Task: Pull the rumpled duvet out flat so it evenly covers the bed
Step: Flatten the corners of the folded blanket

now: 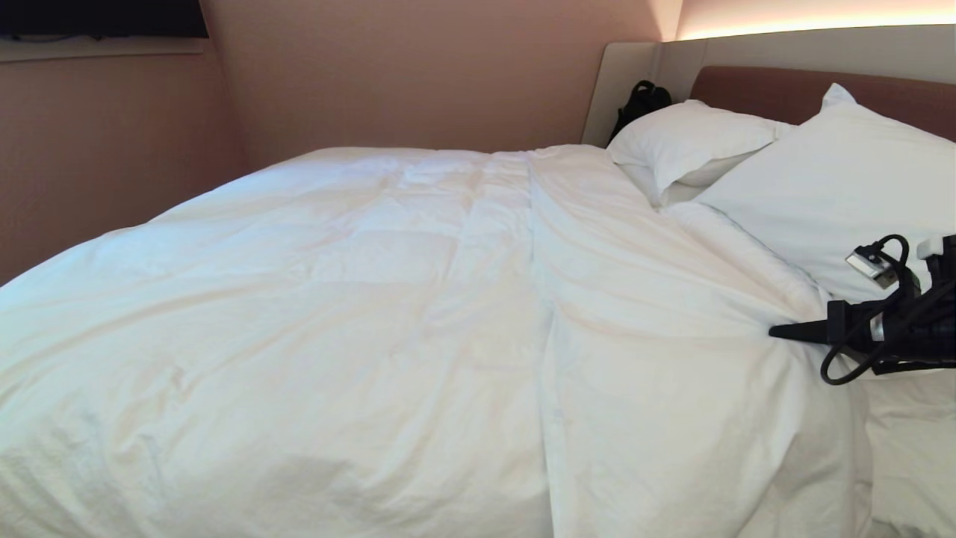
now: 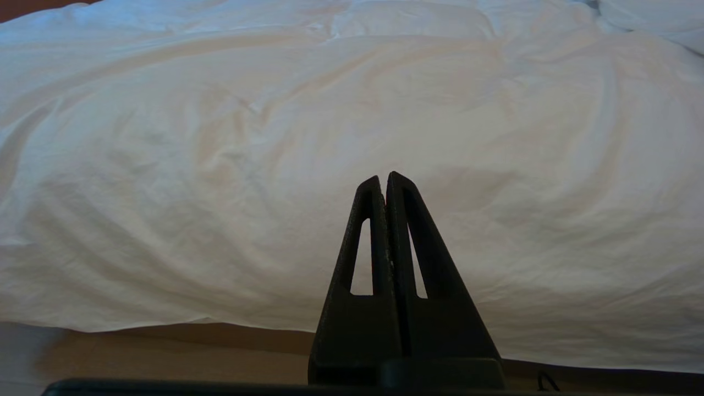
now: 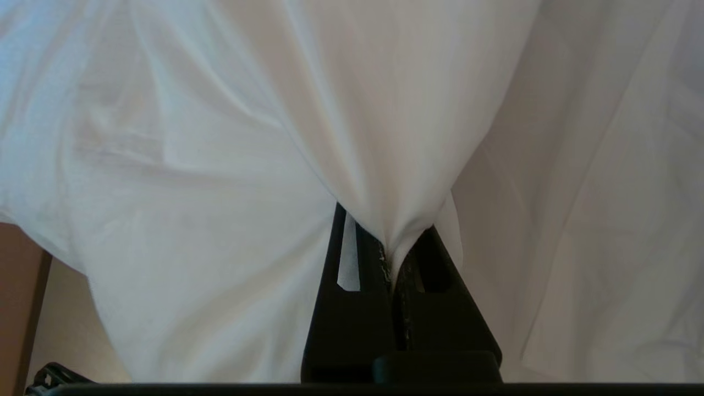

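The white puffy duvet [image 1: 388,299] lies spread over most of the bed [image 1: 806,93], with a long fold running down its middle and creases fanning toward the right side. My right gripper [image 1: 777,332] is at the duvet's right edge, below the pillows, shut on a pinch of the white fabric [image 3: 385,220]; in the right wrist view the cloth is drawn into a taut cone between the fingers [image 3: 352,308]. My left gripper [image 2: 385,179] is shut and empty, held off the bed's near side, facing the duvet's hanging edge [image 2: 275,220].
Two white pillows [image 1: 691,142] [image 1: 836,179] lean at the brown headboard. A black bag [image 1: 641,101] sits in the corner behind them. A pink wall [image 1: 112,149] runs close along the bed's far left side. Brown floor [image 2: 165,352] shows below the duvet's edge.
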{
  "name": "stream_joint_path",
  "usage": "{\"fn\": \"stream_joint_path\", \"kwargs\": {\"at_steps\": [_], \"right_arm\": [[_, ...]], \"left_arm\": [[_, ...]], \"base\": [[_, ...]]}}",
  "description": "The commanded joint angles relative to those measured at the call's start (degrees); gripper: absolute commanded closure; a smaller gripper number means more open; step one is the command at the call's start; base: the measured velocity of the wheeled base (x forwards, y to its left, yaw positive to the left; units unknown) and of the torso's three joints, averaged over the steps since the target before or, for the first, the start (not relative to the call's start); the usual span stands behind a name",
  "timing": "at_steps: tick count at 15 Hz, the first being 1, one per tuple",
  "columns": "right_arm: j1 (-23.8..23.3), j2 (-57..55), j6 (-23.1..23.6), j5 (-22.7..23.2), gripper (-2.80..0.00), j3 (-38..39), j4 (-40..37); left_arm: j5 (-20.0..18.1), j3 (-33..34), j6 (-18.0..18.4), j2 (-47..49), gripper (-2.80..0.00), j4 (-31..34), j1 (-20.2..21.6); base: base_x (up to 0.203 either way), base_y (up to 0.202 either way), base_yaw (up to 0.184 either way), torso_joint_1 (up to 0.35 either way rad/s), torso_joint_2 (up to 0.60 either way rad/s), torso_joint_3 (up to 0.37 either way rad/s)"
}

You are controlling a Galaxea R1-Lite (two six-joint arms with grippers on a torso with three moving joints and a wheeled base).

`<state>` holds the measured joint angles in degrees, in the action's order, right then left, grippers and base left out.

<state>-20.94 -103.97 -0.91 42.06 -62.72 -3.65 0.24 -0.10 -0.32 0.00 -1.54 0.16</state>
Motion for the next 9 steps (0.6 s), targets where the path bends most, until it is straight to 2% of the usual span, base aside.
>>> {"fn": "stream_joint_path", "kwargs": {"at_steps": [1,3,9], "right_arm": [[0.1,-4.0,0.1,-4.4,0.00,0.3,-0.2],[0.0,-5.5,0.4,-6.3,0.00,0.4,-0.1],[0.0,-5.9,0.6,-6.0,0.00,1.1,-0.1]], "left_arm": [[0.0,0.0,0.0,0.0,0.00,0.0,0.0],[0.0,0.0,0.0,0.0,0.00,0.0,0.0],[0.0,0.0,0.0,0.0,0.00,0.0,0.0]], "base": [[0.000,0.000,0.000,0.000,0.00,0.000],[0.000,0.000,0.000,0.000,0.00,0.000],[0.000,0.000,0.000,0.000,0.00,0.000]]}}
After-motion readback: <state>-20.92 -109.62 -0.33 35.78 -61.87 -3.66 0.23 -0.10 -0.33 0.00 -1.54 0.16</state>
